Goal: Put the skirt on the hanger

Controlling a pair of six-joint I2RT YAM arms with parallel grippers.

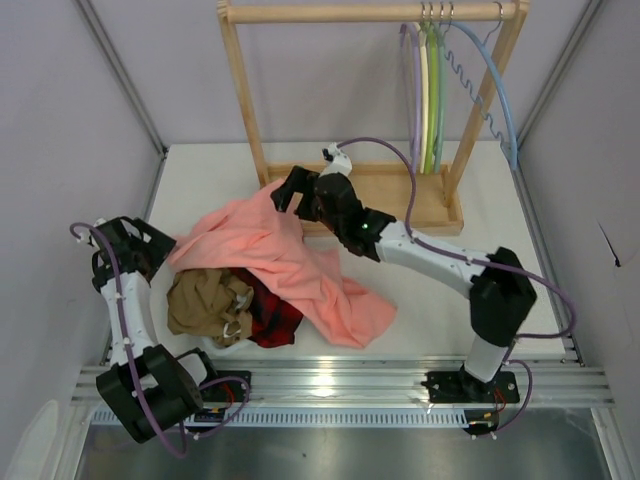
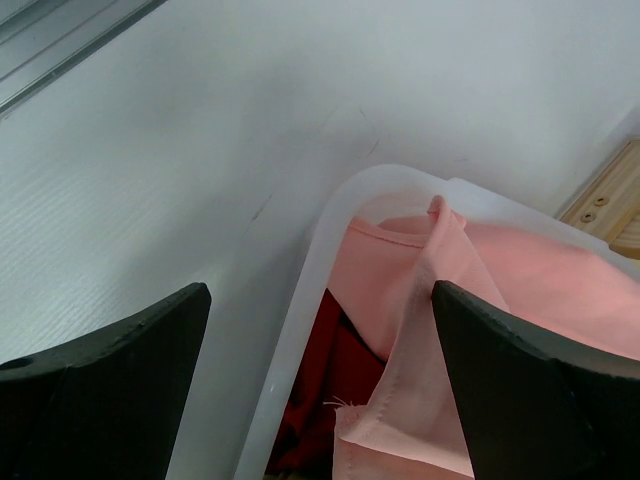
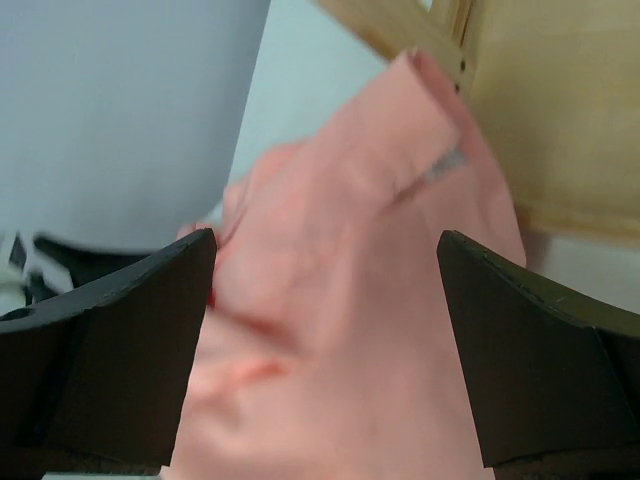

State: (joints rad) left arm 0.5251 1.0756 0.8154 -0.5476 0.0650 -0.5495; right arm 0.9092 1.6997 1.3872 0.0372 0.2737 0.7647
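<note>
The salmon-pink skirt [image 1: 300, 270] lies crumpled in the middle of the table, draped over other clothes. One corner reaches the wooden rack's base. My right gripper [image 1: 288, 192] is open just above that far corner. In the right wrist view [image 3: 325, 240] the skirt [image 3: 340, 320] fills the gap between the spread fingers. My left gripper [image 1: 165, 245] is open at the skirt's left edge. In the left wrist view [image 2: 320, 300] a hemmed fold of skirt [image 2: 430, 300] lies by the right finger [image 2: 540, 390]. The lilac hanger [image 1: 410, 100] hangs on the rack's rod, leftmost of the hangers.
The wooden rack [image 1: 240, 90] stands at the back, with cream [image 1: 424, 90], green [image 1: 436, 95] and light blue [image 1: 508, 100] hangers. A tan garment [image 1: 205, 300] and a red plaid garment [image 1: 270, 318] lie under the skirt in a translucent white bin [image 2: 300, 330].
</note>
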